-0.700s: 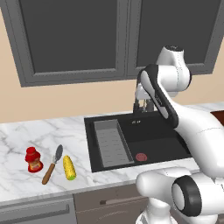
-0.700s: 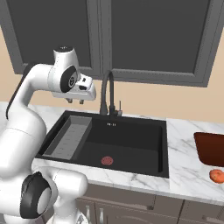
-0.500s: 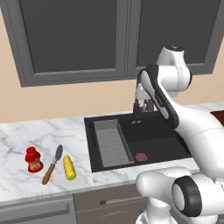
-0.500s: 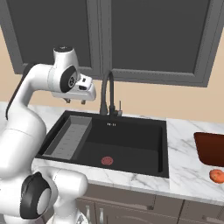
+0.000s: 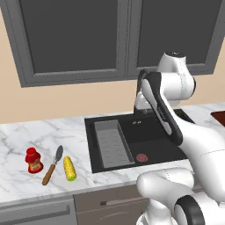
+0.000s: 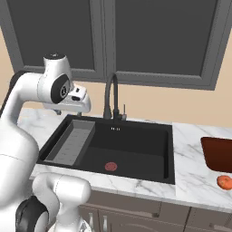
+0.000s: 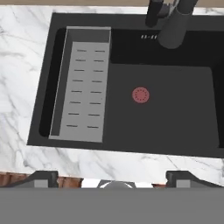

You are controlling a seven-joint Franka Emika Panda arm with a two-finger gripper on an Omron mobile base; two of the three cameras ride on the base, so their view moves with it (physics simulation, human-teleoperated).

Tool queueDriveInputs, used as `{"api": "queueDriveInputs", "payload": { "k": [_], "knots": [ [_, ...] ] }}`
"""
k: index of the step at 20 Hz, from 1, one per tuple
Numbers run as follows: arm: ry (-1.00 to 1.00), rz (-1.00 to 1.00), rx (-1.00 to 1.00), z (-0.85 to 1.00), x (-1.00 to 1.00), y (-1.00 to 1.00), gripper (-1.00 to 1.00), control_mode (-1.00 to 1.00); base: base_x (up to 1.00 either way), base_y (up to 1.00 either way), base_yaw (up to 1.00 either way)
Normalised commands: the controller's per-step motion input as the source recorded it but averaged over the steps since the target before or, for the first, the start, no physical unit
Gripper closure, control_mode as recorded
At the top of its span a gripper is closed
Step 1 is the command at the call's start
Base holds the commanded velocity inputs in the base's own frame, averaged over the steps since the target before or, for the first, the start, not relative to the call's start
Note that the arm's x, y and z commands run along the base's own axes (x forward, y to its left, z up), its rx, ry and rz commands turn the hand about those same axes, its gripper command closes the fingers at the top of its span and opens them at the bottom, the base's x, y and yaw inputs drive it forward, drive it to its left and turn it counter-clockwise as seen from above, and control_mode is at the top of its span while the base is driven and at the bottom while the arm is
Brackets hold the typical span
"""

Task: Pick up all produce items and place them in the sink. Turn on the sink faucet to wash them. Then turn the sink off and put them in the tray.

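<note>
A yellow corn cob (image 5: 69,168) lies on the marble counter left of the black sink (image 5: 154,132). On the counter right of the sink an orange-red vegetable (image 6: 224,181) rests just in front of the reddish-brown tray (image 6: 218,153). The black gooseneck faucet (image 6: 111,97) arches over the sink's back rim. My gripper (image 5: 143,110) hangs high above the basin, looking straight down on the red drain (image 7: 140,95) and the grey ribbed insert (image 7: 83,83). Its finger tips (image 7: 43,178) stand wide apart, open, with nothing between them.
A red squat bottle (image 5: 33,160) and a wooden-handled spatula (image 5: 52,159) lie just left of the corn. Dark wall cabinets hang above the counter. The faucet's spout (image 7: 175,22) rises close to my hand at the basin's back.
</note>
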Motion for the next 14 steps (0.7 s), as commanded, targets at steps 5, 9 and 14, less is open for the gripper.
{"api": "queueDriveInputs", "payload": {
  "k": [5, 9, 14],
  "knots": [
    [0.14, 0.00, -0.06, -0.34, -0.32, 0.75, -1.00, -1.00, 0.00, 0.00, 0.00],
    [0.18, 0.00, -0.07, -0.43, -0.03, 0.83, -1.00, -1.00, 0.00, 0.00, 0.00],
    [0.14, 0.00, -0.04, -0.39, -0.06, 0.74, -1.00, -1.00, 0.00, 0.00, 0.00]
  ]
}}
